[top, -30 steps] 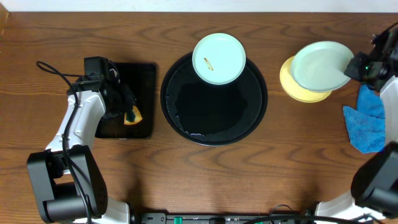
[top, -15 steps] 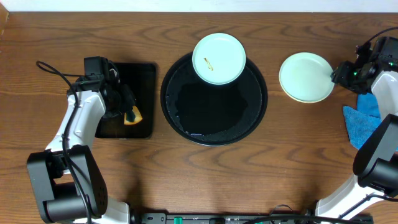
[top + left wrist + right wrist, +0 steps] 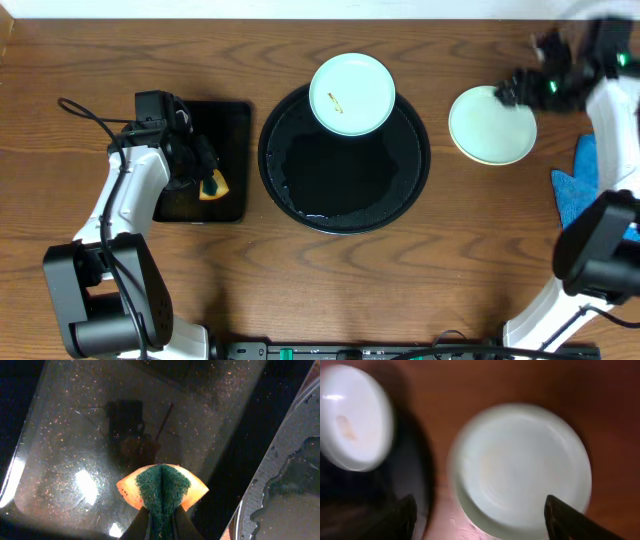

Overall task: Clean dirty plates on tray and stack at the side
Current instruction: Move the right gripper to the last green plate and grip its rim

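My right hand (image 3: 482, 522) hangs open above the stacked plates (image 3: 490, 130) by the tabletop's (image 3: 300, 290) right edge; I should move left to the smeared plate, nudging nothing. My left hand (image 3: 160, 527) pinches the sponge (image 3: 162, 487); a smeared plate (image 3: 351, 95) sits on the tray's (image 3: 300, 170) far rim.

The tray (image 3: 345, 185) is black, the plates (image 3: 351, 95) pale mint, the sponge (image 3: 162, 485) orange-and-green, the cloth (image 3: 572, 200) blue.

Wooden table (image 3: 300, 290), rectangular black tray (image 3: 232, 130) left, round black tray (image 3: 340, 190) centre, mint plate (image 3: 490, 125), blue cloth (image 3: 580, 185) right.
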Available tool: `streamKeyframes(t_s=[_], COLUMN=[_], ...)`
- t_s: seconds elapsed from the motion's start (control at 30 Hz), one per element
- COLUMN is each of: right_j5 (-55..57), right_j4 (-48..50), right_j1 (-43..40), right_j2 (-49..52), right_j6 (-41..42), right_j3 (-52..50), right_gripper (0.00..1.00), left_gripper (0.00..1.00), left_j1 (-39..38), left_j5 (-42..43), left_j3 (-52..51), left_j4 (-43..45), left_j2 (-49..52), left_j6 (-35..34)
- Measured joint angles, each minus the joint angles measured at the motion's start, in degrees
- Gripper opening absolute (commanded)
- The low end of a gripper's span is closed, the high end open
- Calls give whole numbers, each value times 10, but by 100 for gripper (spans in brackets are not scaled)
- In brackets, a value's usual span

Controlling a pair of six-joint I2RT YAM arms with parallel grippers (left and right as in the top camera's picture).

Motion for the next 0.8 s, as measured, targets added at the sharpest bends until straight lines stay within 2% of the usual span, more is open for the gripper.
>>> streamKeyframes(t_s=[0.13,0.27,0.4,0.53,0.8], right_j5=[7,38,73,114,140], right_j4=[-24,12,82,127,151], right_j1=[78,162,219,255,265], right_j2=[17,44,98,180,261], right_j6=[-30,-57,-72,-80,-81], right_j3=[130,196,202,200,191], right_gripper=[83,72,68,68,62], left_gripper=[9,9,9,9,9], left_j1=[0,0,0,0,0], left_j5=[0,0,0,0,0], left_j3=[0,0,0,0,0], left_j4=[0,-1,-1,-1,-1], left_j2=[0,0,0,0,0], left_j6=[0,2,2,2,2])
